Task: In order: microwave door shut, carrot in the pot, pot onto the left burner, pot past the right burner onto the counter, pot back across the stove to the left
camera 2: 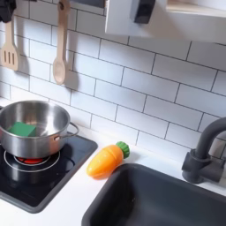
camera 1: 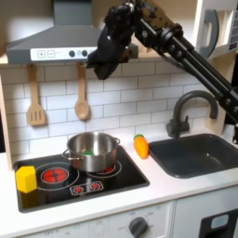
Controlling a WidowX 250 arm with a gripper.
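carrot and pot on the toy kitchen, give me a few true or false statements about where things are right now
1. The carrot lies inside the pot. False: it lies on the counter between the stove and the sink.
2. The pot sits on the stove. True.
3. Something green lies in the pot. True: a green thing shows inside it.
4. The gripper is touching the carrot. False: it hangs high above the stove, near the range hood.
5. A yellow block sits at the stove's edge on the first exterior view's left. True.
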